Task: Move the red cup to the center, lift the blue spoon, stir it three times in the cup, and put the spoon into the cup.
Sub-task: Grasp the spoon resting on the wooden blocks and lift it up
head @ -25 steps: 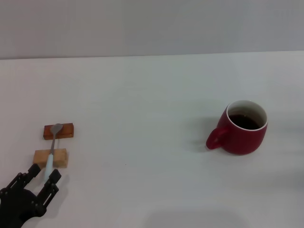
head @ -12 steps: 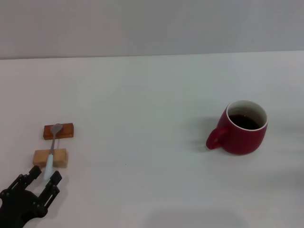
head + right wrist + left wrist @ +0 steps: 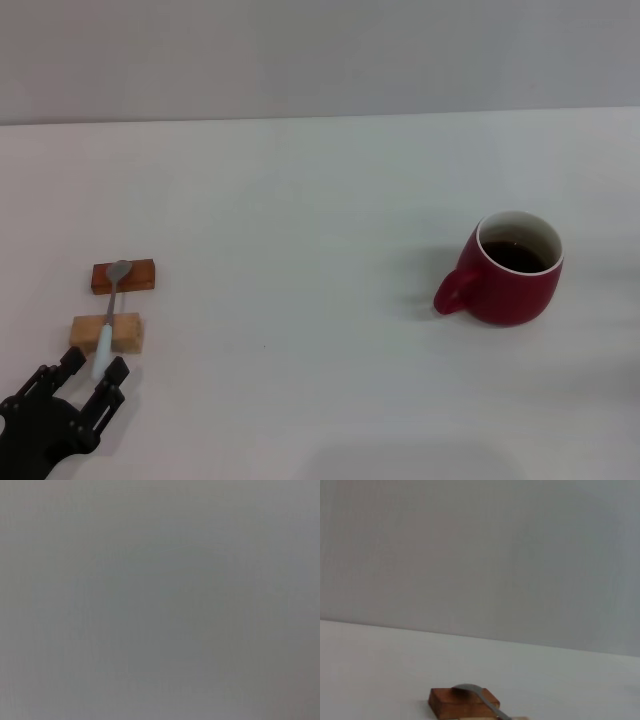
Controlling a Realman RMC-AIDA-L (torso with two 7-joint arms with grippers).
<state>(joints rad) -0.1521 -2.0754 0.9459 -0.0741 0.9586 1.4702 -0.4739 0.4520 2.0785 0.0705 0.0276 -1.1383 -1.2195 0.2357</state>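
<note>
The red cup (image 3: 510,280) stands on the right half of the white table, handle pointing left, with dark liquid inside. At the far left lies the blue spoon (image 3: 108,315), its grey bowl on a dark wooden block (image 3: 124,277) and its pale blue handle across a lighter block (image 3: 106,333). My left gripper (image 3: 95,363) is low at the near left corner, open, its black fingers either side of the handle's near end. In the left wrist view the spoon's bowl (image 3: 470,689) rests on the dark block (image 3: 462,702). The right gripper is out of view.
The white table (image 3: 300,200) runs back to a grey wall. A wide bare stretch separates the spoon's blocks from the cup. The right wrist view shows only flat grey.
My left gripper has slipped down a little, still open. The spoon, blocks and cup have not moved.
</note>
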